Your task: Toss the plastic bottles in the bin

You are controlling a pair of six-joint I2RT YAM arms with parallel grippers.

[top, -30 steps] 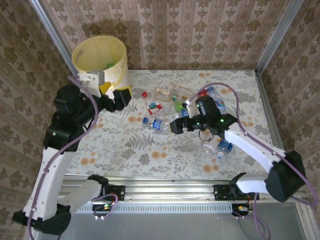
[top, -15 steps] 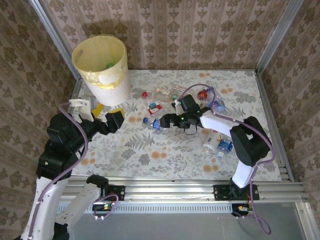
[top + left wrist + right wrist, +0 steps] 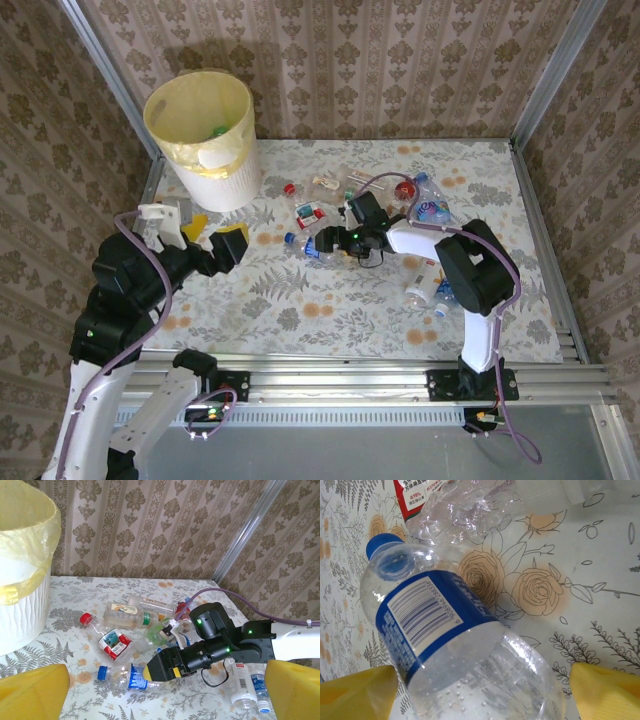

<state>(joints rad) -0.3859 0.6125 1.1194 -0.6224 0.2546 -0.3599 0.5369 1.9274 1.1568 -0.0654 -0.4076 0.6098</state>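
Several plastic bottles (image 3: 345, 200) lie scattered at the middle and back of the flowered table. My right gripper (image 3: 316, 243) is low over a clear bottle with a blue label and blue cap (image 3: 445, 640), which lies on its side. It stands open, with one yellow fingertip (image 3: 355, 692) on each side of the bottle's body. In the left wrist view, that bottle (image 3: 122, 676) pokes out of the right gripper (image 3: 150, 670). My left gripper (image 3: 215, 242) hangs open with nothing in it, near the bin (image 3: 200, 140) at the back left.
A crushed red-labelled bottle (image 3: 114, 644) lies just behind the blue one. Two more bottles (image 3: 428, 285) lie in front of the right arm. Metal frame posts and patterned walls close off the table on three sides.
My left gripper has drawn back from the bin's rim toward the near left. My right gripper has slid left onto the blue-labelled bottle, and its jaws have narrowed a little.
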